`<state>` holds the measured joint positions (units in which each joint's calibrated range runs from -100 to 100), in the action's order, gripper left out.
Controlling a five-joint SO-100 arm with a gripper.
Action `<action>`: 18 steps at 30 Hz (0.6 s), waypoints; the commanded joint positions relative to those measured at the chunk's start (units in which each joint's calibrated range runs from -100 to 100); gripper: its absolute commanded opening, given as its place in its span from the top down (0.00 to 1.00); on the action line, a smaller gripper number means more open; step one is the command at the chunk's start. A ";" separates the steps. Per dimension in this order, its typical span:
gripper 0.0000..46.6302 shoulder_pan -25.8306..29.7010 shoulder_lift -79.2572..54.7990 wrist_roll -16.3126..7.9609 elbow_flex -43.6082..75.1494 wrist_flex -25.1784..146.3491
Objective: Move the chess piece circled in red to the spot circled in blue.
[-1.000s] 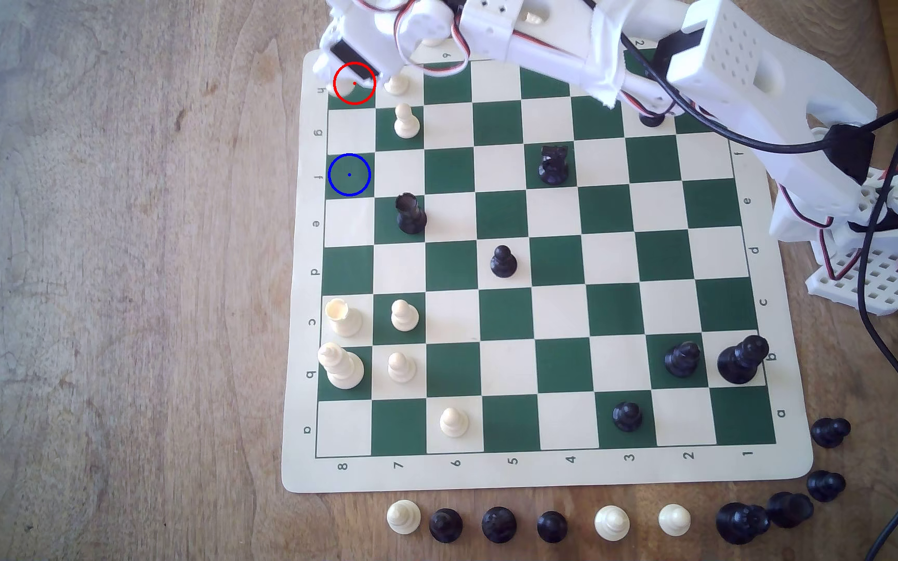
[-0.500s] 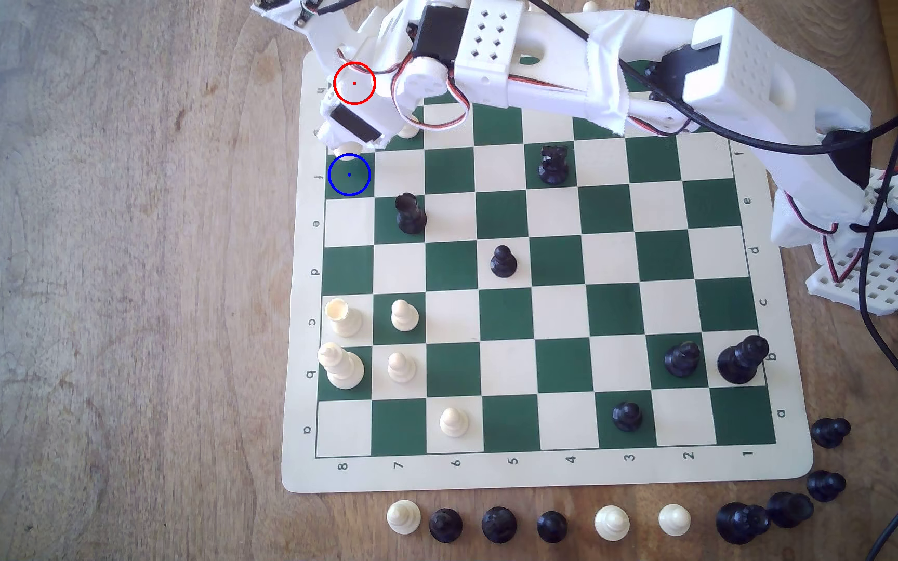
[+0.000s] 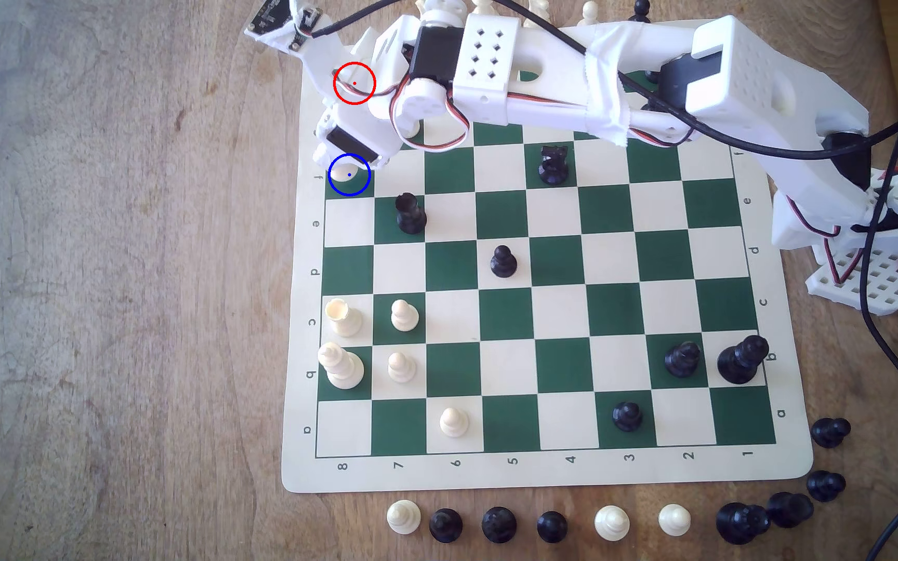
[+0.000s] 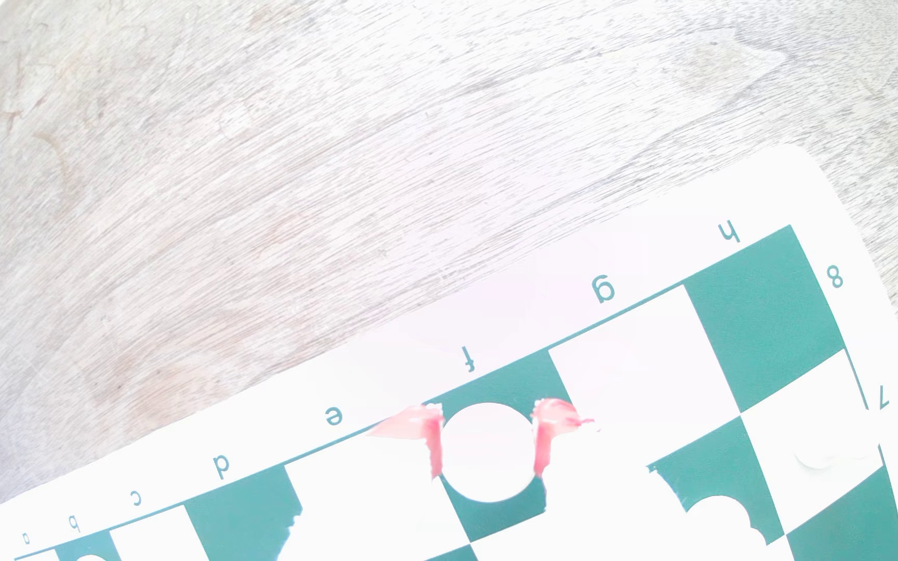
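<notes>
Rook held over the blue-ringed square

The claw is clamped on the rook, one pink-tipped finger on each side. The rook sits over the spot, the green f8 square by the board's edge on the exterior view's left.

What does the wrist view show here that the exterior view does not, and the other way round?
Wrist view alone: the gripper has its red-lined fingertips on either side of the white rook, seen from above over the green f-file square; h8 lies bare.

Exterior view alone: the blue ring, the red ring over the arm, the black rook and the captured pieces off the board.

Both: the white rook at the blue-ringed square and the chessboard on the wooden table.
</notes>
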<state>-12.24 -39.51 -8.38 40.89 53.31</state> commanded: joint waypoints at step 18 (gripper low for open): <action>0.95 0.31 2.75 -0.24 -0.37 -1.46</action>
<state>-12.17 -39.59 -8.38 39.72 52.99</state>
